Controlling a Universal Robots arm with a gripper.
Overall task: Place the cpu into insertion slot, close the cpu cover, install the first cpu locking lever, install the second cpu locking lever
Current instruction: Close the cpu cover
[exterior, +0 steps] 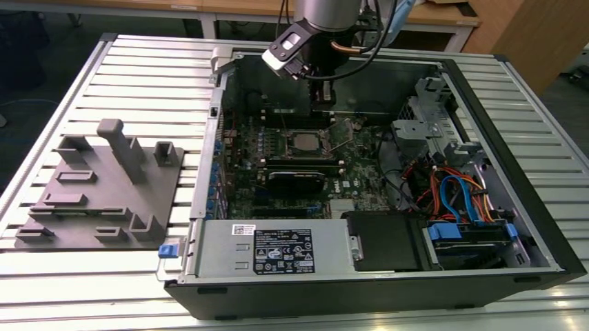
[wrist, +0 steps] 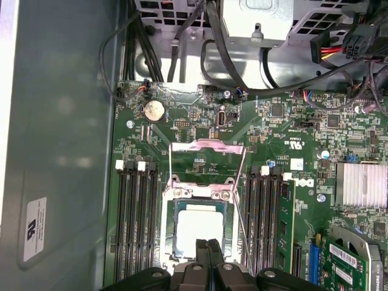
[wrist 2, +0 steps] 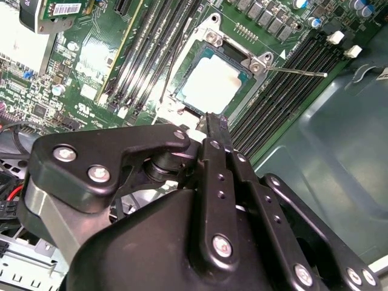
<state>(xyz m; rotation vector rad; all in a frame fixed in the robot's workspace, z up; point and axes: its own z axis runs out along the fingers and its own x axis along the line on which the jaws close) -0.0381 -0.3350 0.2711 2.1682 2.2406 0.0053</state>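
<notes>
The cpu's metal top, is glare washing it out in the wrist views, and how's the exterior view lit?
In the second wrist view the cpu glares nearly white; in the first wrist view it is bright too, as is the heatsink; in the exterior view the table slats shine while the computer case interior sits dim.

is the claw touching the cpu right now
Apart. In the exterior view the claw hangs above the cpu, with board showing between them.
</notes>
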